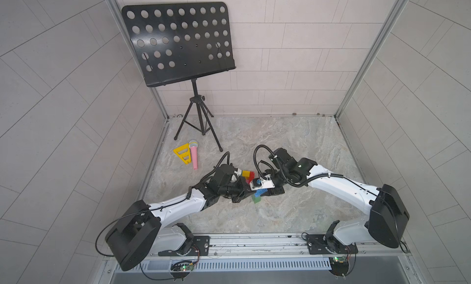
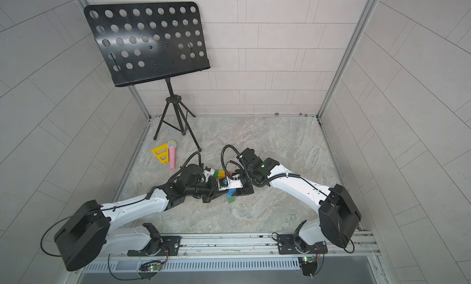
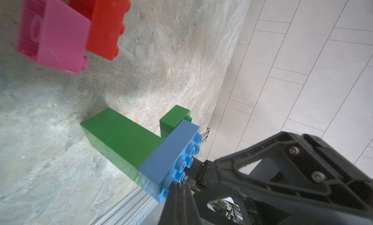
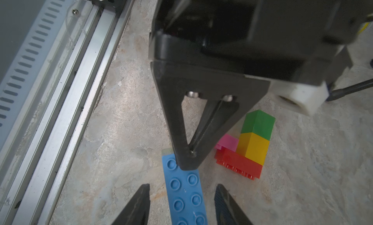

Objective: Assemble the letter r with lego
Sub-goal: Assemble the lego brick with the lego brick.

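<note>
Our right gripper (image 4: 182,185) straddles the blue brick (image 3: 169,153), jaws apart, gripping nothing; that brick caps the green column (image 3: 121,141) on the table (image 1: 293,142). The left gripper (image 3: 178,186), pinched together, touches one end; we fear a sideways nudge toppling the stack.

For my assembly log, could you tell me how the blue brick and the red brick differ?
The blue brick carries green bricks; the red brick carries a yellow brick and a pink brick. The blue brick sits inside the open right gripper, the shut left gripper at its studs; the red brick lies untouched. Both are long and studded.
</note>
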### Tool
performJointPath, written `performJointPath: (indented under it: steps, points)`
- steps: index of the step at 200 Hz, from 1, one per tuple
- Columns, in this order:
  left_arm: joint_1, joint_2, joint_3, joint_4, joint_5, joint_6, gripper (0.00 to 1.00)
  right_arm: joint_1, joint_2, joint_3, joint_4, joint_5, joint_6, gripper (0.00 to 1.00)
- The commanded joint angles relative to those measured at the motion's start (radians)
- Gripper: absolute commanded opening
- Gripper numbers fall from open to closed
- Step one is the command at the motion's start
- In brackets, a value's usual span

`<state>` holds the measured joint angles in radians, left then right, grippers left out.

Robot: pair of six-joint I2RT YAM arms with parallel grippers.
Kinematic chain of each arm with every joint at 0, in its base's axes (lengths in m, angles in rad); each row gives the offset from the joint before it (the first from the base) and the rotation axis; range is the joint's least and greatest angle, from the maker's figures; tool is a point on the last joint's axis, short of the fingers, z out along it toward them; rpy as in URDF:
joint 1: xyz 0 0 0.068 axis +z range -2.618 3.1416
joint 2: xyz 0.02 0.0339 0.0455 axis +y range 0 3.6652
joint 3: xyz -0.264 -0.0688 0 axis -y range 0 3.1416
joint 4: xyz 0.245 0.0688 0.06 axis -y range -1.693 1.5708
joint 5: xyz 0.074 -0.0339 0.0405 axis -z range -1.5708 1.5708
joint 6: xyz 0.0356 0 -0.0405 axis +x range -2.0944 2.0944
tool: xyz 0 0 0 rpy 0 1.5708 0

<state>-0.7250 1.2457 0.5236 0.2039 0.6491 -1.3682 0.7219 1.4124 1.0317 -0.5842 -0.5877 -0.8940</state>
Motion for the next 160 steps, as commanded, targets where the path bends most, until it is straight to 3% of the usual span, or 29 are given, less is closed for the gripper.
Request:
performJointPath:
  steps: [1,41,63,76,94,107,127,160]
  points:
    - [-0.002,-0.002,0.046,-0.006,0.005,0.007,0.0,0.005,-0.039,-0.007,0.024,-0.023,0.038,0.54]
    - [-0.002,-0.034,0.071,-0.012,0.004,0.007,0.0,0.005,-0.069,-0.011,0.068,-0.009,0.124,0.53]
    - [0.002,-0.066,0.09,-0.065,-0.002,0.032,0.0,0.005,-0.076,0.001,0.107,0.04,0.255,0.48]
    - [0.011,-0.099,0.115,-0.176,-0.022,0.092,0.0,0.005,-0.084,0.011,0.119,0.06,0.329,0.39]
    - [0.044,-0.153,0.163,-0.406,-0.074,0.226,0.0,0.005,-0.108,0.006,0.199,0.153,0.59,0.31]
    - [0.076,-0.195,0.212,-0.609,-0.147,0.349,0.0,0.005,-0.113,0.027,0.202,0.248,0.755,0.23]
    - [0.088,-0.256,0.319,-0.922,-0.367,0.544,0.0,0.005,-0.066,0.114,0.071,0.398,0.967,0.23]
    - [0.088,-0.332,0.419,-1.187,-0.651,0.749,0.0,0.027,0.008,0.224,-0.148,0.417,1.16,0.26]
